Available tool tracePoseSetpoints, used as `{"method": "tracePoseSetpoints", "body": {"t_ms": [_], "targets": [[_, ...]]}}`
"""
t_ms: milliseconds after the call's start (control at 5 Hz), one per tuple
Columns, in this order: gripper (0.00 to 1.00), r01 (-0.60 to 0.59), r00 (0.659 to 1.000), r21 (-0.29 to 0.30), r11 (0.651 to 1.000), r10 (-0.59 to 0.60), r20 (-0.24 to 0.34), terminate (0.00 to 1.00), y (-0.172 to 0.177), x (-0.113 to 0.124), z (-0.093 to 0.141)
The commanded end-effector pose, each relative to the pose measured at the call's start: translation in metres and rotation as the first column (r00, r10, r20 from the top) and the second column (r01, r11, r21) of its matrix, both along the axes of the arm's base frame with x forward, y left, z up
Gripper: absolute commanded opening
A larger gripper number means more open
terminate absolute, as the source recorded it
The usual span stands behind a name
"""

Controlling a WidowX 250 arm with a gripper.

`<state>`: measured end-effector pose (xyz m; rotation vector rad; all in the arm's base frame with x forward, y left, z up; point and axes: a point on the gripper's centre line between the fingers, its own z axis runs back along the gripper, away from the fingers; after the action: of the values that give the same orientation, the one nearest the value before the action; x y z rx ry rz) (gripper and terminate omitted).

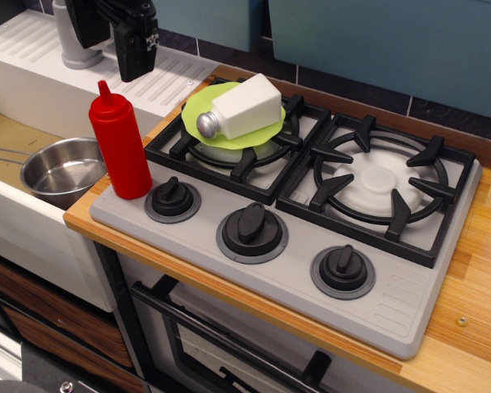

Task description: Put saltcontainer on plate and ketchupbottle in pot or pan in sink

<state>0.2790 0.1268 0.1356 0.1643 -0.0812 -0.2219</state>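
The claw [135, 61] hung high over the ribbed drainboard [159, 78], just in front of the grey tap [74, 37]. Its two dark fingers showed, spread apart with a clear gap between them, so its jaws were open; nothing appeared to be held in it.

To the claw's right and a little nearer the camera, the saltcontainer [241, 108] lay on its side across the plate [266, 131], which sat on the back-left burner grate [229, 143]; that half of the task looked done.

Directly below and in front of the claw stood the ketchupbottle [119, 147], upright on the grey edge of the stove [311, 270], its nozzle pointing up toward the claw. Lower still and off to the left, the pot [61, 170] rested in the sink [16, 139], close beside the bottle but below the counter edge.

The step in hand seemed to be reaching for the bottle. To do it well, the claw should open wider than the bottle's body, come straight down around the upper body below the nozzle, and close squarely so the smooth plastic does not slip or tip. Once lifted clear of the stove edge, the bottle should travel left over the pot's rim and be lowered before release, since a tall bottle dropped into a shallow pot could topple out
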Motion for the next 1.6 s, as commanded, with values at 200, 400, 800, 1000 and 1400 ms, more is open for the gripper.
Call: {"method": "tracePoseSetpoints", "body": {"t_ms": [200, 400, 800, 1000, 1400], "targets": [[1.00, -0.017, 0.999, -0.019, 1.000, 0.018, 0.037, 0.00, -0.001, 0.004, 0.001], [1.00, -0.019, 0.999, -0.053, 0.998, 0.021, 0.036, 0.00, -0.002, -0.001, -0.010], [1.00, -0.033, 0.999, -0.070, 0.997, 0.035, 0.032, 0.00, -0.007, -0.010, -0.017], [1.00, -0.038, 0.998, -0.077, 0.996, 0.041, 0.038, 0.00, -0.008, -0.011, -0.022], [1.00, -0.030, 0.998, -0.103, 0.994, 0.035, 0.047, 0.00, -0.006, -0.008, -0.032]]}}
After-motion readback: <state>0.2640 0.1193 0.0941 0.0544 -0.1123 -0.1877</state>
